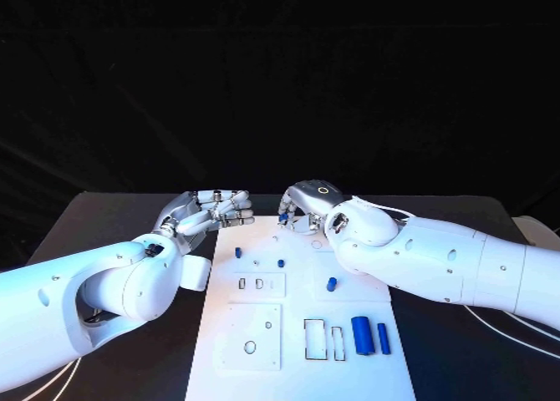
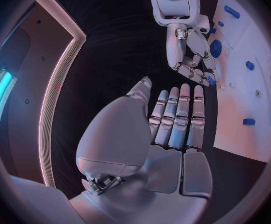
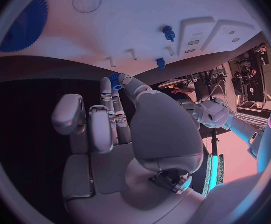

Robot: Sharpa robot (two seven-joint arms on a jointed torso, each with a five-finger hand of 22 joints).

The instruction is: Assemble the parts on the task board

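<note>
The white task board (image 1: 232,368) lies mid-table. My right hand (image 1: 314,205) hovers over the board's far edge and pinches a small blue part (image 1: 284,219) between thumb and fingertip; the right wrist view shows that part (image 3: 115,79) at the fingertips. My left hand (image 1: 214,210) floats just off the board's far left corner, with its fingers (image 2: 176,117) straight, side by side and holding nothing. A blue peg (image 1: 238,251) stands in the board. A short blue piece (image 1: 332,284) and two blue cylinders (image 1: 362,334) lie on its right side. A blue gear (image 3: 23,20) sits on the board.
Rectangular slots (image 1: 316,338) and an oval hole (image 1: 250,347) mark the board's near half. A white object (image 1: 539,230) sits at the table's right edge. Cables (image 1: 509,326) trail beside the right arm. Black table (image 1: 99,217) flanks the board on both sides.
</note>
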